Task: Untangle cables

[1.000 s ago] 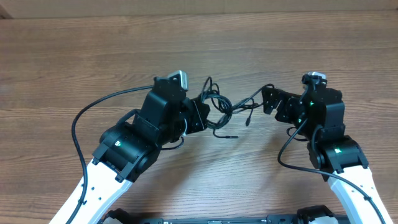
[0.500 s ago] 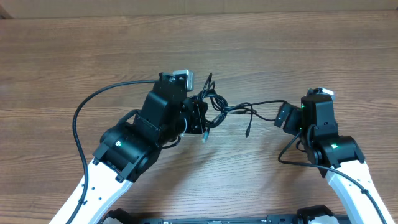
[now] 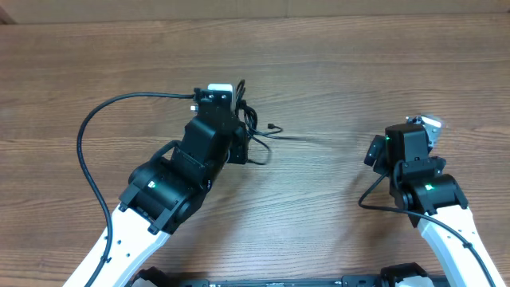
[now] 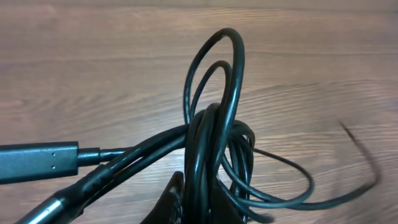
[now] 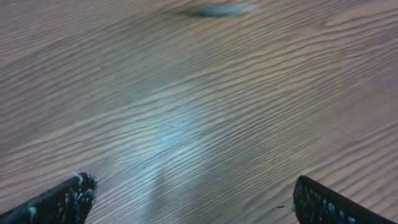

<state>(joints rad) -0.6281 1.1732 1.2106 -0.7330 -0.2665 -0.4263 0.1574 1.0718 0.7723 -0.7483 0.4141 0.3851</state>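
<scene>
The left arm reaches up toward mid-table, its left gripper [image 3: 245, 147] clamped tight on the bunched cables [image 3: 253, 127], with one strand trailing right across the table [image 3: 335, 64]. Well apart, the right arm bends inward, with the right gripper [image 5: 193, 202] spread wide and empty.

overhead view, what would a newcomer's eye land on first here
First, the bunch of thin black cables near the middle of the wooden table, pinched in the left gripper. The left wrist view shows their loops standing up in a tight tangle, with one loose end trailing off to the right. Next is the right gripper, off to the right, wide open and holding nothing.
</scene>
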